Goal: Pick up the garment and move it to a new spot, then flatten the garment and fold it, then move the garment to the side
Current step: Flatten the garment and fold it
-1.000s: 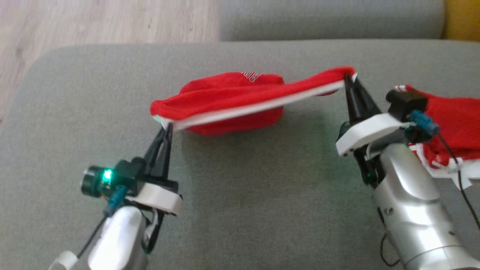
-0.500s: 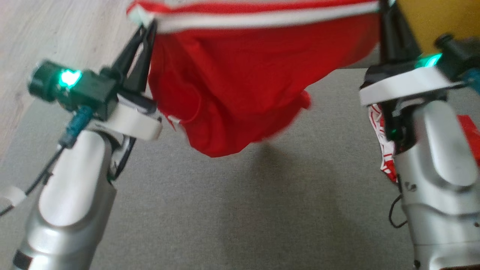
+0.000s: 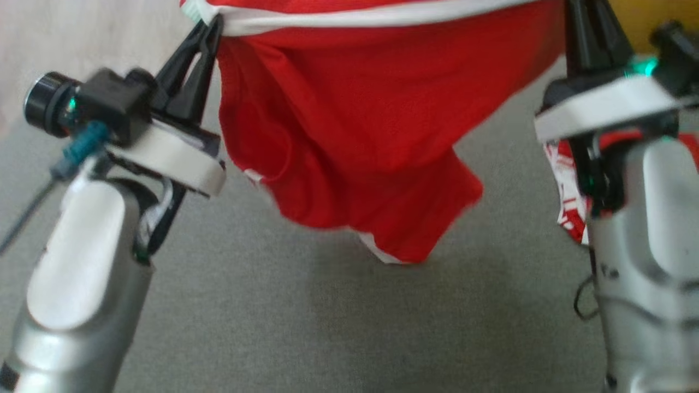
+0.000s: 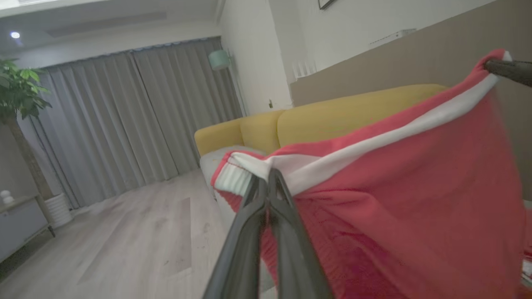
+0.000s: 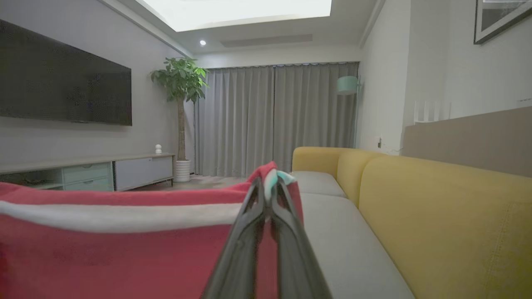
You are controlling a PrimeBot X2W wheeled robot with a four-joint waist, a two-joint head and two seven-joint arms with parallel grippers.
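Where it hangs between the two grippers, the garment (image 3: 355, 136) is a red, smooth-knit piece with a white band (image 3: 382, 17) along its upper edge, pulled taut across the top of the head view. Below the band the cloth sags in loose folds to a rounded lower end with thin white trim, held clear of the grey cushion (image 3: 327, 316) beneath.

The left gripper (image 3: 212, 24) is closed on the left end of the band, its dark fingers pinched together just under a ribbed white cuff. The right gripper (image 5: 268, 182) is closed on the right end, its fingers meeting over a red and pale fold.

The cushion is flat, coarse woven fabric. A second red and white cloth (image 3: 565, 191) shows just beside the right forearm. A yellow sofa back (image 5: 436, 207) stands beyond the cushion, and a pale wooden floor (image 4: 124, 249) lies to the left.
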